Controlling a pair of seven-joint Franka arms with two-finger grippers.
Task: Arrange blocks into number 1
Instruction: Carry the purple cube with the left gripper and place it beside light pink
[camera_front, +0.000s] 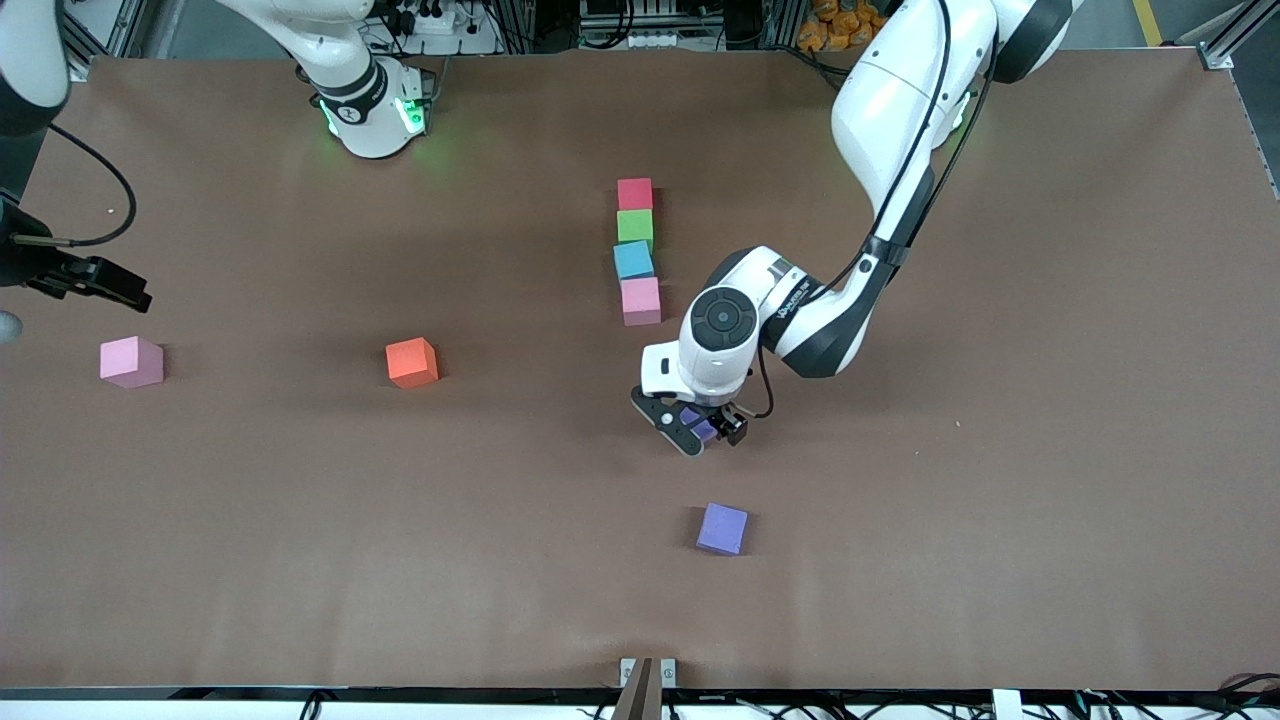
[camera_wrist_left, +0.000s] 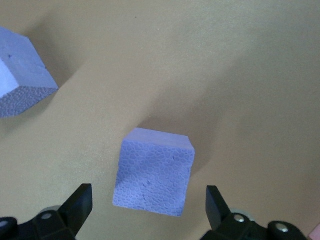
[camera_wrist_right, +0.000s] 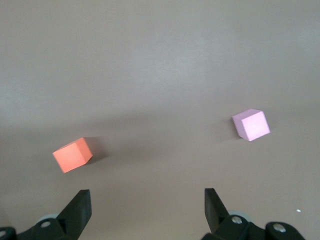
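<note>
Your left gripper (camera_front: 701, 428) hangs low over a purple block (camera_wrist_left: 154, 172), fingers spread either side of it, not yet clamped. A second purple block (camera_front: 722, 528) lies nearer the front camera.

Your right gripper (camera_front: 115, 285) waits released at the right arm's end of the table, above a pale pink block (camera_front: 131, 361).

Done so far, by my judgement: a straight column of red (camera_front: 635, 193), green (camera_front: 635, 226), light blue (camera_front: 633, 260) and pink (camera_front: 641, 300). Loose: both purples, the orange block (camera_front: 412, 362), the pale pink.

The front view nearly hides the targeted purple under the gripper; the left wrist view shows it plainly.
</note>
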